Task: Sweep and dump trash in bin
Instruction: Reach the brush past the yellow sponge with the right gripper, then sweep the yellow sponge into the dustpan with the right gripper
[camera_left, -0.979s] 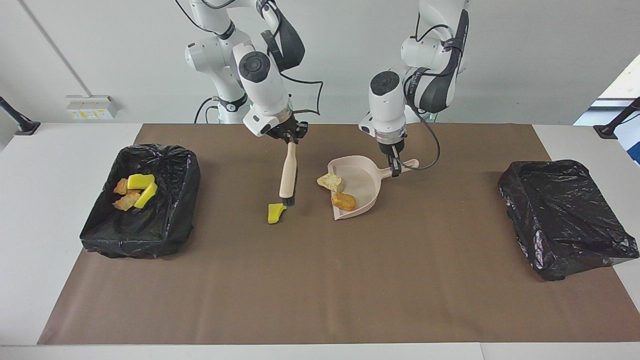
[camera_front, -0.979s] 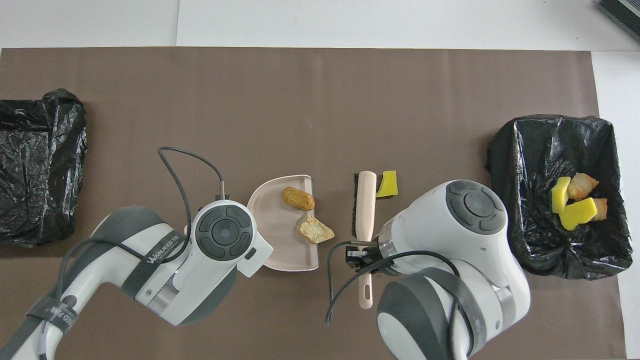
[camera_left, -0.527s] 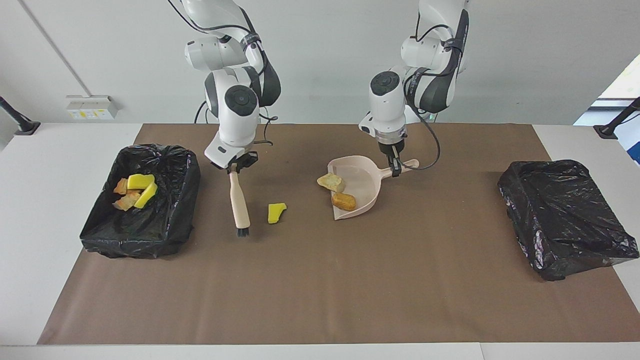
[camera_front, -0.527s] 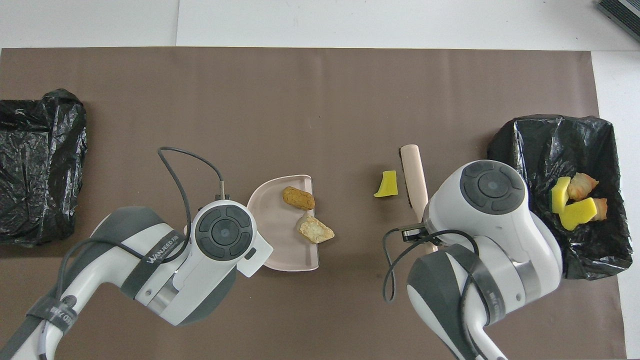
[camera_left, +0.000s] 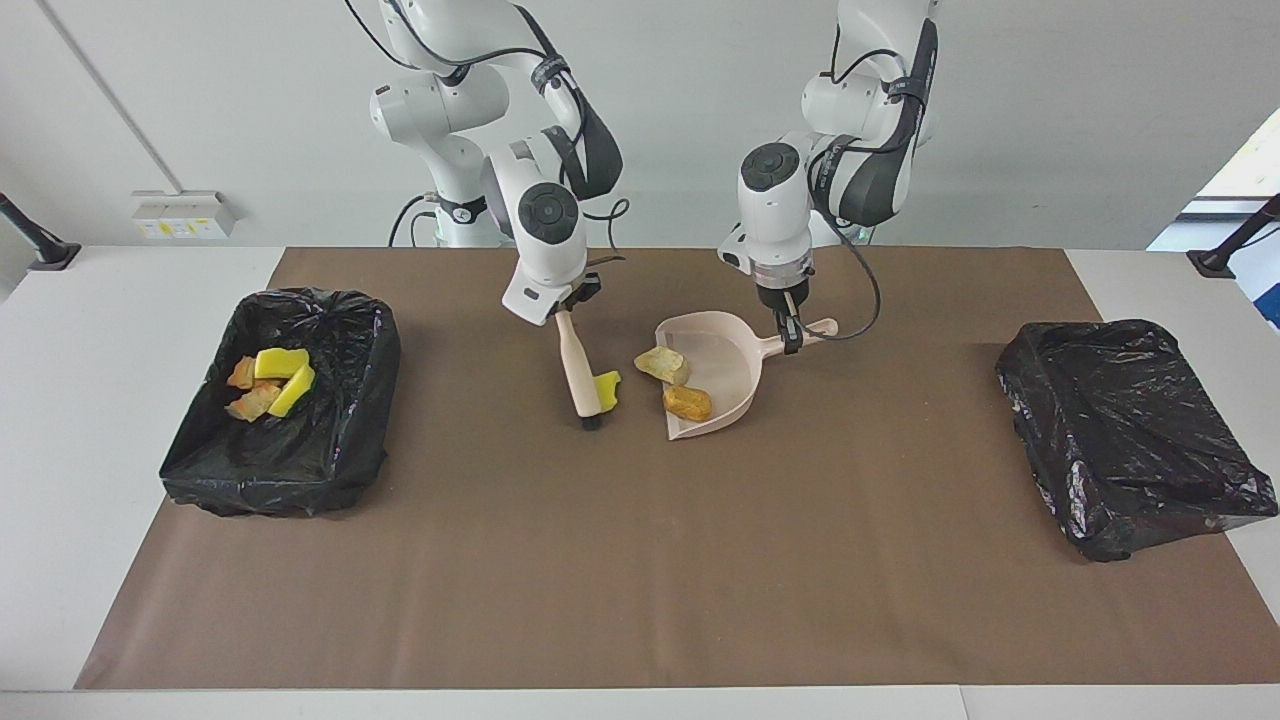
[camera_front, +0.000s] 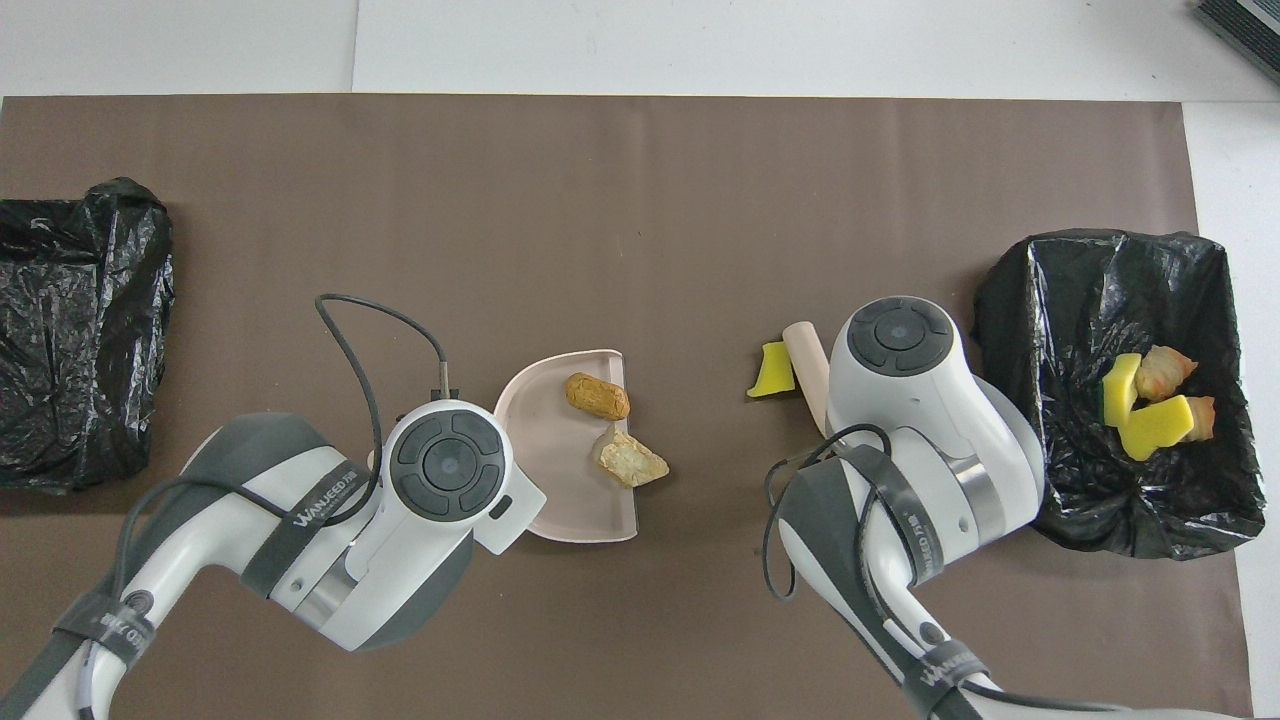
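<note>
Brush on the last loose scrap, dustpan waiting

Right gripper (camera_left: 570, 305), fingers clamped on the brush (camera_left: 580, 375), presses the yellow sponge chunk (camera_left: 607, 388) at the dustpan's (camera_left: 725, 385) three o'clock on the worktop (camera_left: 640, 560). Left gripper (camera_left: 790, 325) pinches the dustpan handle. Two bread pieces (camera_left: 675, 383) sit at its lip; a hard push might knock them out.

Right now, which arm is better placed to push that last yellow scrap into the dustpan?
The right arm: its end effector holds the brush against the yellow scrap. The left end effector holds the dustpan by its handle.
</note>
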